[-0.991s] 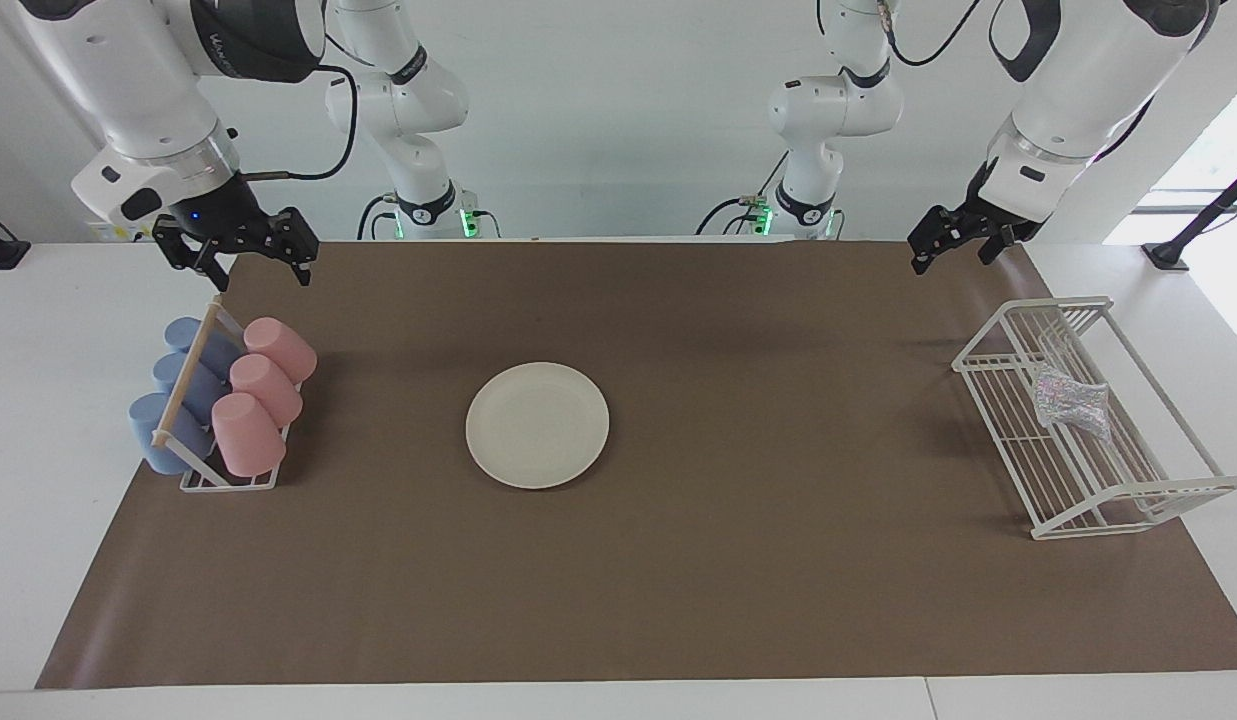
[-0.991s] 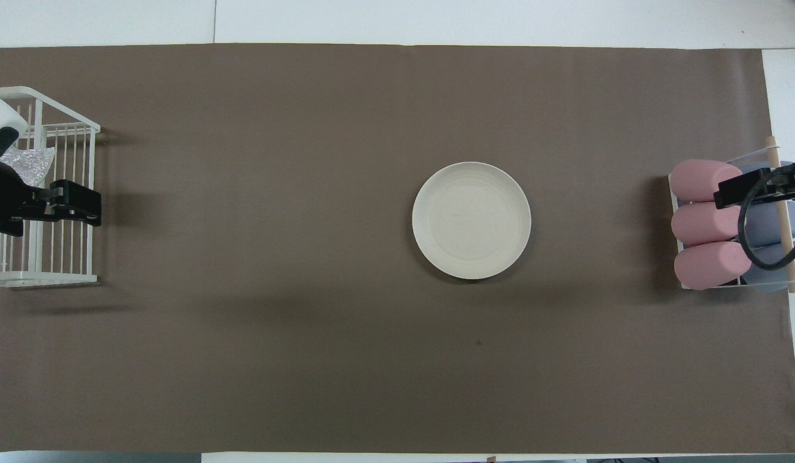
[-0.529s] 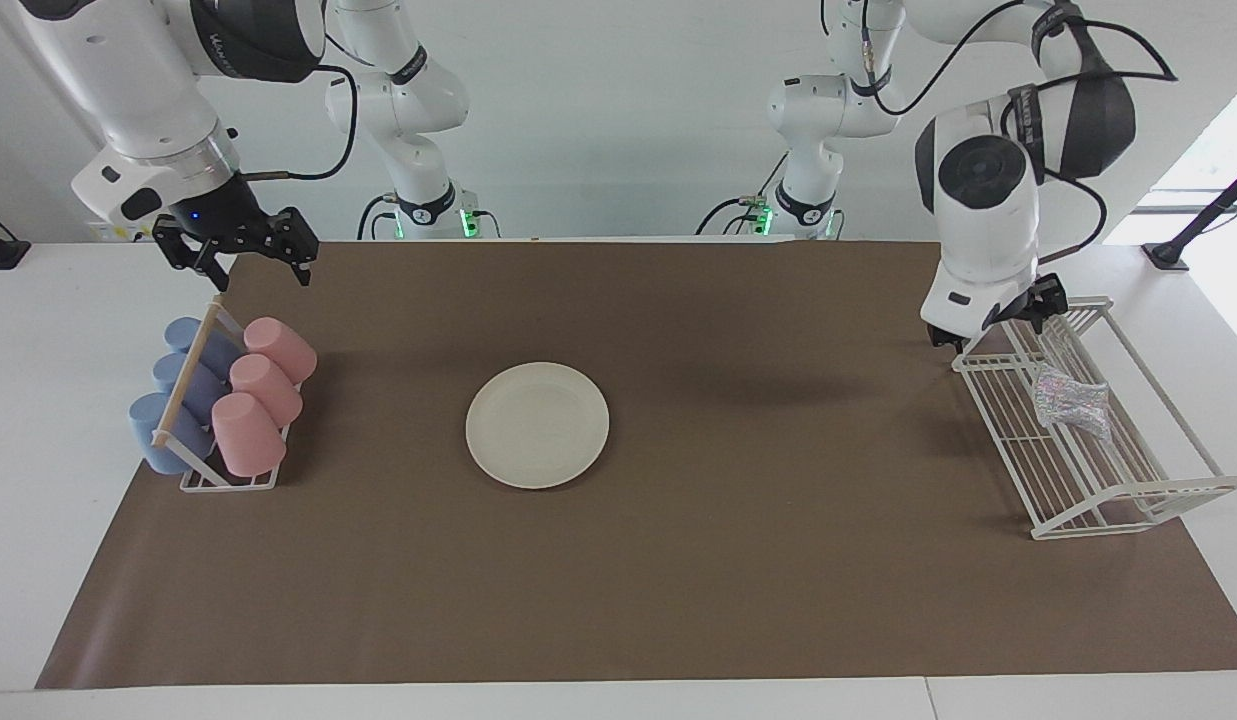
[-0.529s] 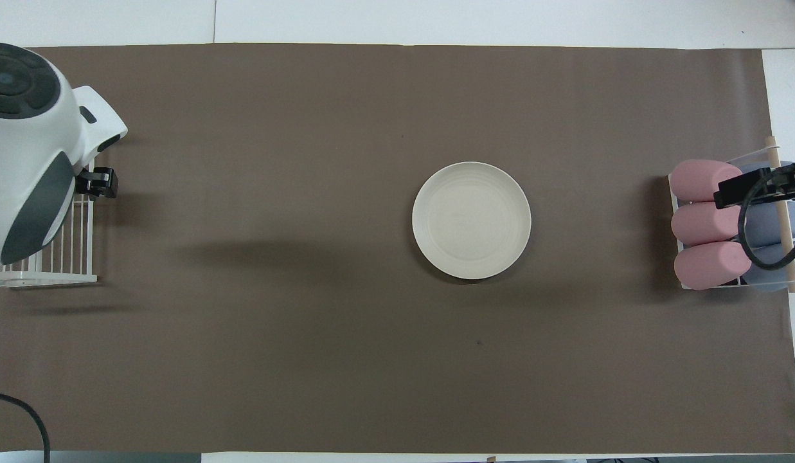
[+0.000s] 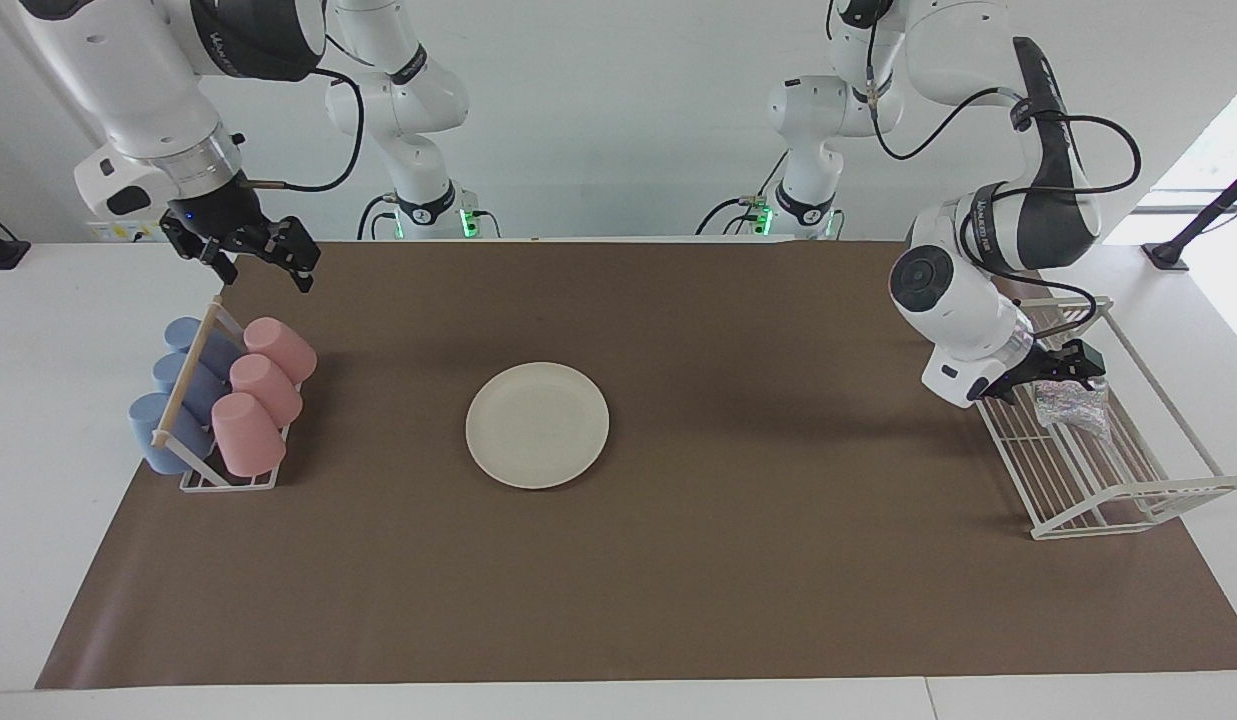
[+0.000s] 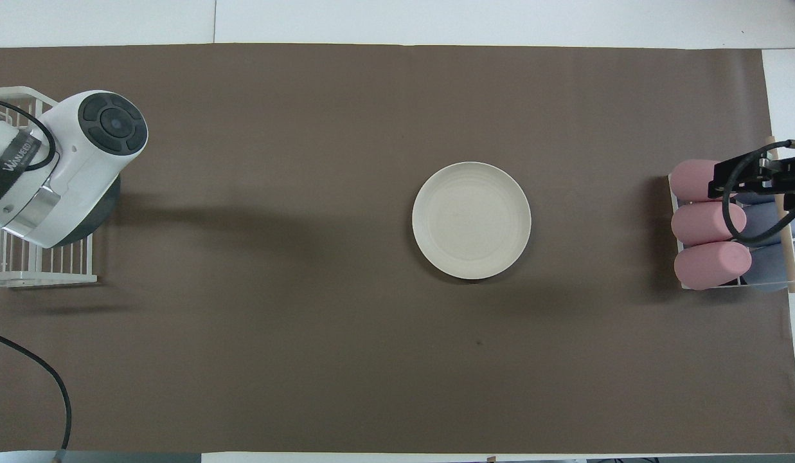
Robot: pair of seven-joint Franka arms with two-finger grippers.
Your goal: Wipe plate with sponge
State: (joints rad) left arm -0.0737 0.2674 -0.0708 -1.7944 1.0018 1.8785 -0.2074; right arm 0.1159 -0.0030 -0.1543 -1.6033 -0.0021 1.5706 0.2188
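Your left gripper (image 5: 1063,366) hangs inside the white wire rack (image 5: 1138,495) at the left arm's end of the tabletop (image 5: 738,560), right at the sponge (image 5: 1076,408), which lies on the rack's wire floor; whether the jaws are spread or already closing on the pad you cannot tell from here, and from above the arm's own body hides both the gripper and the sponge. The plate (image 5: 537,425) sits flat on the brown mat, well apart from the rack toward the right arm's end, bare and untouched. Your right gripper (image 5: 260,250) waits over the edge of the mat just above the cup rack (image 5: 223,478), jaws standing open and holding nothing, with pink cups (image 5: 263,385) and blue cups (image 5: 173,400) stacked below it. Expect the sponge to be light and soft: it will likely squash between the jaws rather than resist, so take it across its pillowy middle and bite deep enough that it does not slip out, while keeping the fingertips off the rack's wires, which could snag or drag the light rack along. The plate looks stiff, smooth and shallow-rimmed, and nothing holds it on the mat, so judge that a hard wipe could slide it; press gently through the sponge, or steady the rim with the free arm.
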